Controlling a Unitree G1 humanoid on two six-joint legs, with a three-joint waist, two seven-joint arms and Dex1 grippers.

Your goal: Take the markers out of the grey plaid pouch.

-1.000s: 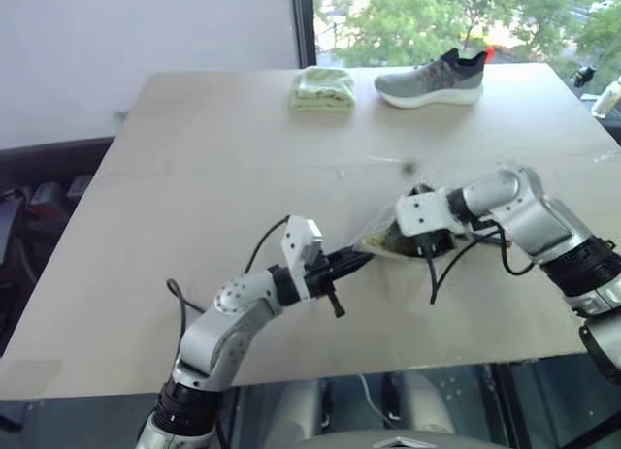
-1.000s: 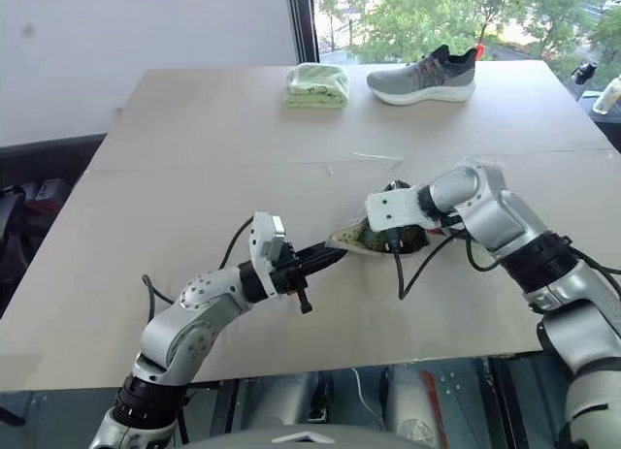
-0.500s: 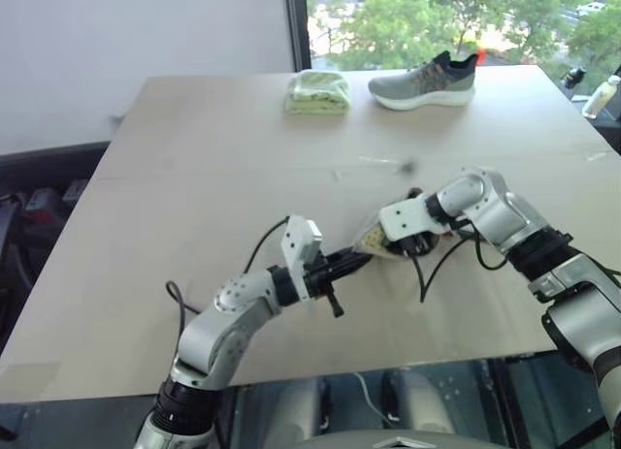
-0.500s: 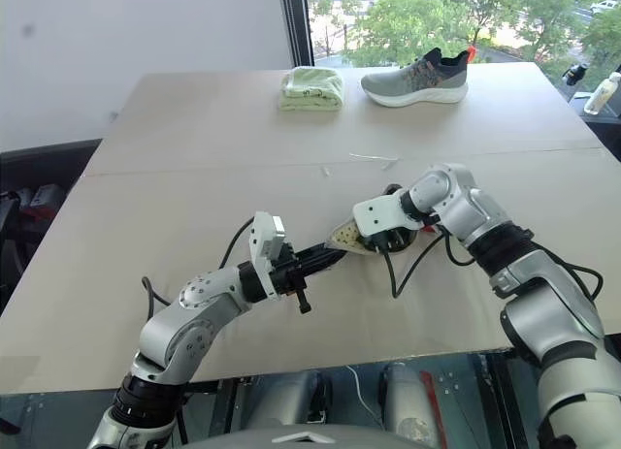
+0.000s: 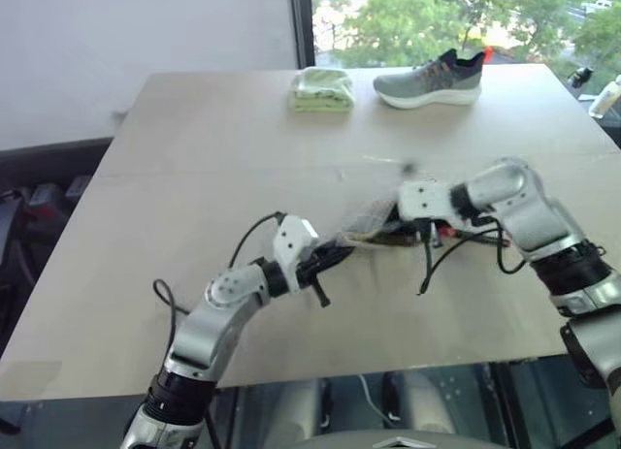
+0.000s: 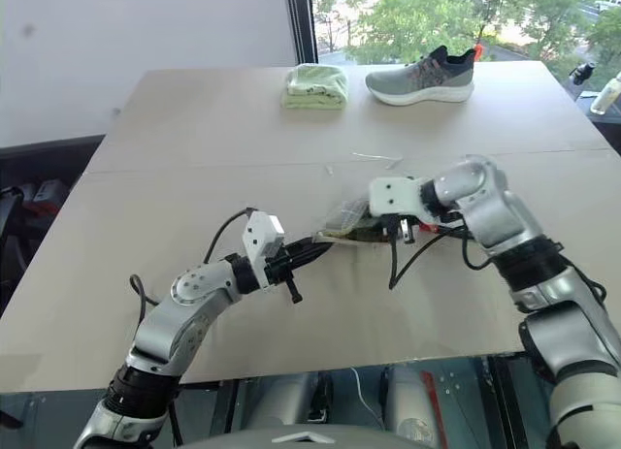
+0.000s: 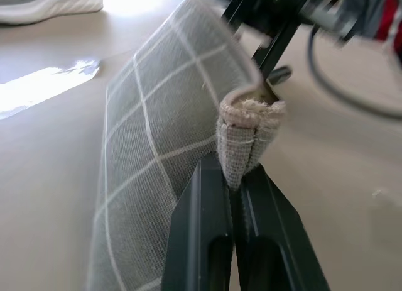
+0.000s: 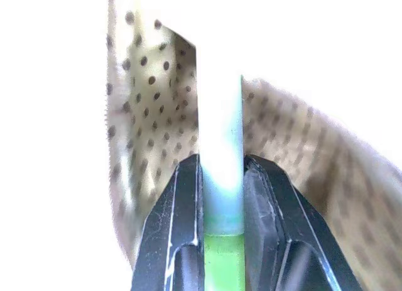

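Sneaker [image 5: 430,79] and folded cloth [image 5: 323,88] beyond pouch [image 5: 372,222].

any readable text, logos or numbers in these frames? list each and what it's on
None readable.
Grey plaid pouch: pale grid lines outside, a dotted lining inside, no lettering.
Yellow-green marker in the right tool: no print visible on the part shown.
Shoe at the table's far edge: any branding is too small to read.
Folded light-green cloth: no label visible.

silver-grey jointed arms, black wrist bands, white camera blocks, looping black cables, black two-finger grippers
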